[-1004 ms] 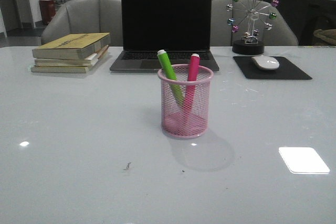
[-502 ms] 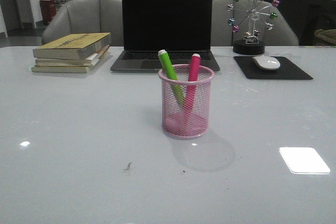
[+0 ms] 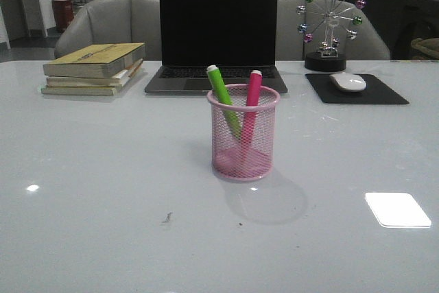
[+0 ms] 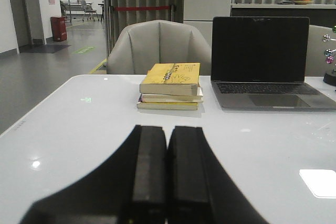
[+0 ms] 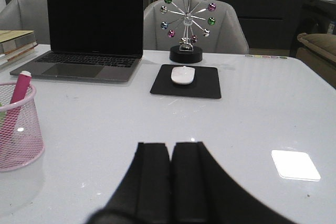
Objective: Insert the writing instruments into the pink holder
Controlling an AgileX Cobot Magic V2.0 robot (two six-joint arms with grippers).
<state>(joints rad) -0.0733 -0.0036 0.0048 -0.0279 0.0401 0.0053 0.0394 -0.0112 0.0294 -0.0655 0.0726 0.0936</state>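
Note:
The pink holder stands upright at the middle of the white table. Inside it lean the green marker with its whitish tip up and to the left, and the magenta-pink marker beside it; both stick out above the rim. In the right wrist view the pink holder sits at the edge with the pink marker in it. My left gripper is shut with nothing in it, low over the table. My right gripper is shut and empty as well. Neither gripper shows in the front view.
A stack of books lies at the back left, a laptop behind the holder, and a mouse on a black pad at the back right beside a ferris-wheel ornament. Chairs stand behind the table.

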